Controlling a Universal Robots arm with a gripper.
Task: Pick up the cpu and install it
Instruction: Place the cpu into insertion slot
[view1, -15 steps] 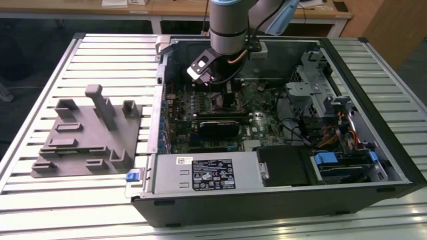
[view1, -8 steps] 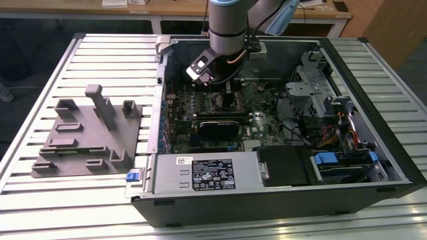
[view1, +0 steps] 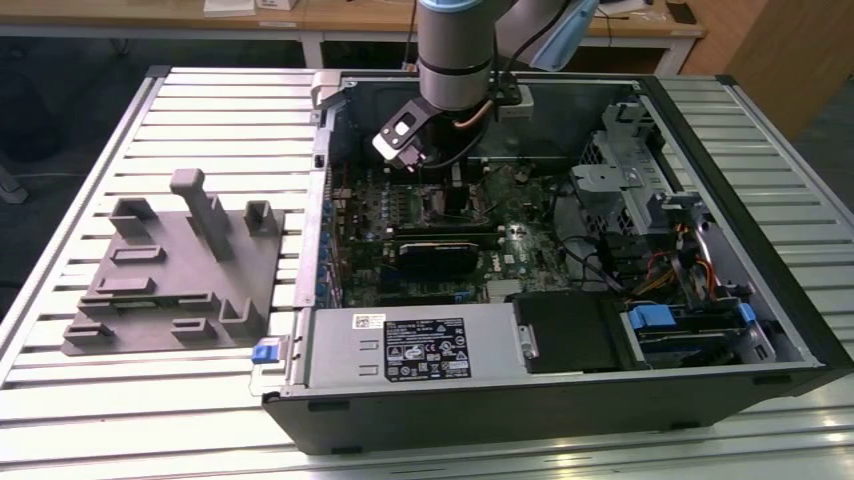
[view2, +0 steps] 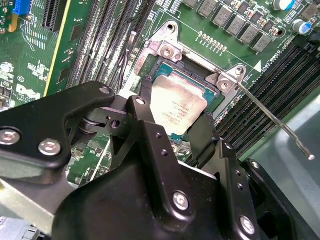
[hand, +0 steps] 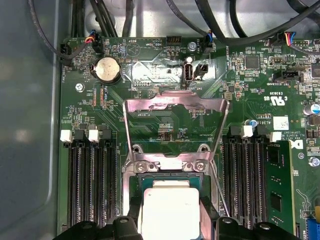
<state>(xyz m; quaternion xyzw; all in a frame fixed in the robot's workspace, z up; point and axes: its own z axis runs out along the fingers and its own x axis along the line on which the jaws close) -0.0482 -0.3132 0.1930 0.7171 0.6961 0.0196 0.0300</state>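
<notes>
The cpu (view2: 177, 107) is a flat square chip with a silvery top, lying level in the motherboard's socket (view2: 165, 50) inside the open computer case. In the first wrist view the cpu (hand: 170, 205) sits just below the raised metal load plate (hand: 175, 125). My gripper (view2: 180, 102) reaches down over the socket, its black fingers (view2: 142, 112) pressed against two opposite edges of the chip. In the exterior view the gripper (view1: 447, 185) hangs low over the board at the back of the case.
The socket's thin lever (view2: 275, 120) sticks out to one side. Memory slots (hand: 90, 185) flank the socket. A grey fixture plate (view1: 167, 270) lies on the slatted table at the exterior view's left. The power supply (view1: 414, 345) and drive cage (view1: 641, 180) crowd the case.
</notes>
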